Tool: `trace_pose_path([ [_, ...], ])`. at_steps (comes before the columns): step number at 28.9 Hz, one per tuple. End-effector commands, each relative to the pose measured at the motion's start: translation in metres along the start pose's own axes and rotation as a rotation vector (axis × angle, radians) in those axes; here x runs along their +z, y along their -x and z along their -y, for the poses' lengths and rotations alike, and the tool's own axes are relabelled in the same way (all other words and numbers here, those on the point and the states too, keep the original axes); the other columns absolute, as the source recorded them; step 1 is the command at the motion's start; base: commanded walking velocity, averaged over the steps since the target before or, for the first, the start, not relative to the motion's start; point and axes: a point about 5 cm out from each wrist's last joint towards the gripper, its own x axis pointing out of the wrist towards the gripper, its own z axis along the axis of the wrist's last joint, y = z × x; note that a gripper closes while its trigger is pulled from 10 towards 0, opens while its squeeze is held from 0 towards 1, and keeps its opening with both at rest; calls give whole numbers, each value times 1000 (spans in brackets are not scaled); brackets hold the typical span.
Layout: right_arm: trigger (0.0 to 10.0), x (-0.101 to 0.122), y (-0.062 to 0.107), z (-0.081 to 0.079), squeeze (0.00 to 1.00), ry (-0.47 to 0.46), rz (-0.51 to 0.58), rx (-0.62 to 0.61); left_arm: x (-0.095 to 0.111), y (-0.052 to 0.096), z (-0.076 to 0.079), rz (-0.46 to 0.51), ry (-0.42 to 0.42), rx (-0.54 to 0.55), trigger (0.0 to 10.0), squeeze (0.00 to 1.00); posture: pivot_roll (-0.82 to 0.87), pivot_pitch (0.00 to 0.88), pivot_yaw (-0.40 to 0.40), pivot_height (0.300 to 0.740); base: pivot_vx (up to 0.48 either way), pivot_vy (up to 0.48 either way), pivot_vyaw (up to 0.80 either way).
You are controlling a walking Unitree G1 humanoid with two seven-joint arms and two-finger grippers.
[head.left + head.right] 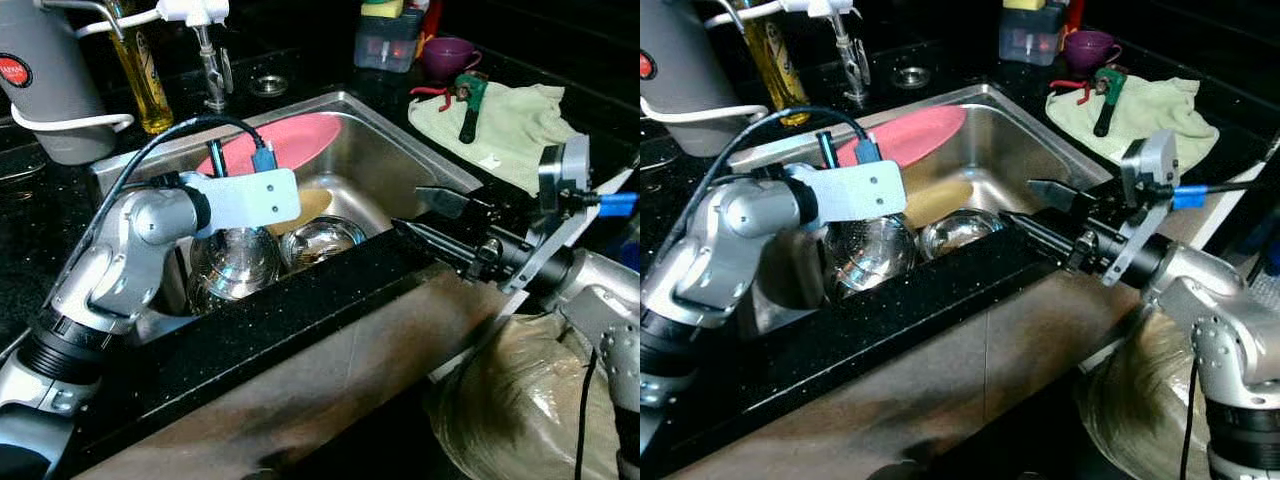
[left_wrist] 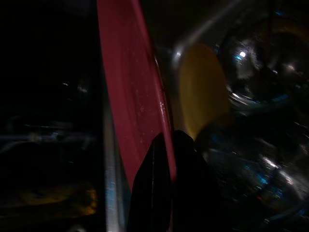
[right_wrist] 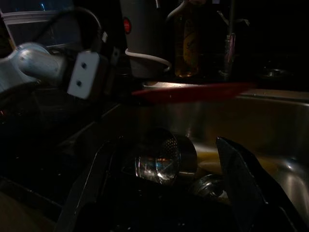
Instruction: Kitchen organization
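Note:
A pink-red plate [image 1: 290, 140] is held in the air over the steel sink [image 1: 405, 135]. My left gripper [image 2: 164, 145] is above the sink and is shut on this plate's rim [image 2: 130, 96]; in the eye views its fingers are hidden behind the white wrist bracket [image 1: 250, 195]. A yellow plate [image 1: 312, 205] lies below, beside two shiny steel pots [image 1: 235, 262] [image 1: 322, 240]. My right gripper [image 1: 418, 215] hovers open over the sink's right front corner, pointing at the pots [image 3: 161, 159], with nothing between its fingers.
Behind the sink stand a tap [image 1: 212, 60], an oil bottle [image 1: 142, 75] and a grey jug [image 1: 45, 85]. A green cloth [image 1: 505, 120] with hand tools, a purple cup [image 1: 448, 55] and a plastic container [image 1: 387, 40] sit at back right. A bag [image 1: 510, 400] lies below the counter.

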Motion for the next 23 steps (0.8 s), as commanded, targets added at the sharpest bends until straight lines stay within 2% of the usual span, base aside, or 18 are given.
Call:
trace_pose_path([
  [1, 10000, -1, -3, -5, 0, -4, -14, 26, -8, -6, 14, -9, 11, -50, 10000, 0, -9, 52, 25, 732, 0, 0, 0],
  [7, 10000, -1, -4, -5, 0, -4, -11, 27, -21, -14, 21, -21, -4, -30, 10000, 0, -15, 56, 26, 732, 0, 0, 0],
  [9, 10000, 0, -4, -6, 0, -4, -11, 26, -22, -17, 23, -12, -38, -28, 10000, 0, -16, 58, 26, 732, 0, 0, 0],
  [13, 10000, 0, -4, -8, 0, -8, -13, 36, -22, -21, 24, 13, -70, -25, 10000, 0, -19, 61, 28, 732, 0, 0, 0],
  [21, 10000, -5, -5, -16, 0, -17, -48, 88, -19, -26, 27, 51, -85, -34, 10000, 0, -21, 62, 26, 732, 0, 0, 0],
  [22, 10000, -6, -5, -18, 0, -18, -59, 101, -18, -27, 28, 61, -80, -28, 10000, 1000, -21, 63, 25, 732, 0, 0, 0],
  [23, 10000, -7, -5, -19, 0, -21, -67, 111, -18, -28, 28, 69, -75, -26, 10000, 1000, -21, 64, 25, 732, 0, 0, 0],
])
